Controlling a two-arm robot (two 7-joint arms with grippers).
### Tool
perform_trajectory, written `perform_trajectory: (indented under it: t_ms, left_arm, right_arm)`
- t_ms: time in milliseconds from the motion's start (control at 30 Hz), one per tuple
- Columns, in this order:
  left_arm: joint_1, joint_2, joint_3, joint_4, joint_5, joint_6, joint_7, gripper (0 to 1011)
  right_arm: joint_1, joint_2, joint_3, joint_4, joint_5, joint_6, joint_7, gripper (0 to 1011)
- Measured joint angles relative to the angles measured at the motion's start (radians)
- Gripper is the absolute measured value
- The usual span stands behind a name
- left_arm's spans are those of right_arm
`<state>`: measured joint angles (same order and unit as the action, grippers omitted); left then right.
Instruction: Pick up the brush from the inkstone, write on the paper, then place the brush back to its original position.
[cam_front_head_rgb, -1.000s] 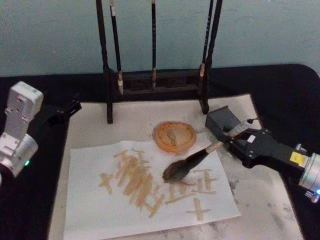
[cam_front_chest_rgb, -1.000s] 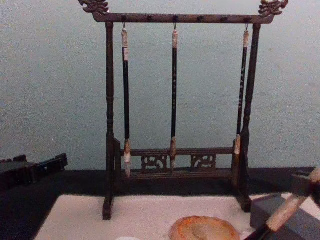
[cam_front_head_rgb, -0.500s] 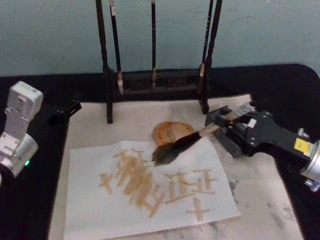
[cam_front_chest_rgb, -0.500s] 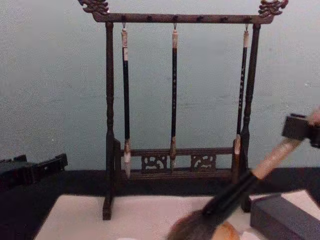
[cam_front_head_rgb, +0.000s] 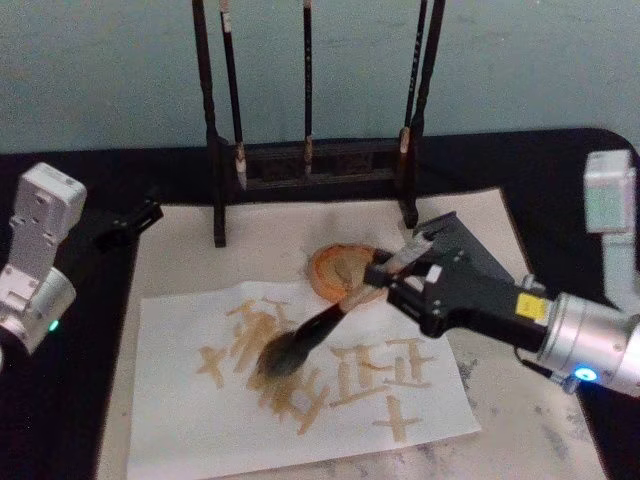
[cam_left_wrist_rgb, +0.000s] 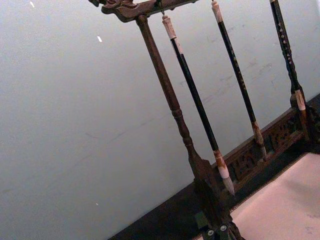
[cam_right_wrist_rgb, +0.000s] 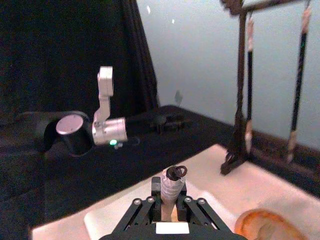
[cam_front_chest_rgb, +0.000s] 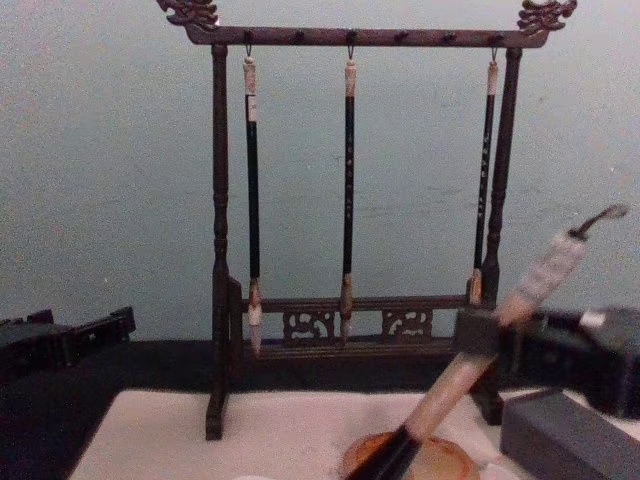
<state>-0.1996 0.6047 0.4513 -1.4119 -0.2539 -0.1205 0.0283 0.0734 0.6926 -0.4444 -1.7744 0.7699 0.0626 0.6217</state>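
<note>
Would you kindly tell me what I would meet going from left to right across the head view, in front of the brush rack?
Left tool → brush, by its bristle end → inkstone → right tool, gripping the brush handle.

Your tally: 1 large brush; 3 slim brushes hanging on 1 wooden rack, upper centre of the chest view; 1 inkstone; 1 sheet of paper, lower left of the head view; 1 pale mat under it; 1 grey block, lower right of the chest view.
</note>
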Motion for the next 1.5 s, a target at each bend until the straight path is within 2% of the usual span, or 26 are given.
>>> perform_trajectory:
  t_ms: [200,500,1100,1267,1500]
  left_arm:
    - [0.000,0.000,0.000,0.000,0.000,0.000,0.000,1002]
    - [0.000,0.000,0.000,0.000,0.000,0.000,0.000,1002]
    - [0.000,0.000,0.000,0.000,0.000,0.000,0.000,1002]
    - [0.000,0.000,0.000,0.000,0.000,0.000,0.000,1002]
    - [0.000,0.000,0.000,0.000,0.000,0.000,0.000,1002]
  right_arm:
    - [0.029,-0.007,-0.043,0.040,-0.002,0.029,0.006,163]
    - [0.034,0.010,-0.051,0.061,0.011,0.038,0.002,163]
    - [0.004,0.052,-0.004,0.070,0.053,0.025,-0.016,163]
    - [-0.002,0.061,0.013,0.082,0.084,0.031,-0.014,163]
    - [0.001,0.069,0.037,0.095,0.149,0.049,-0.002,163]
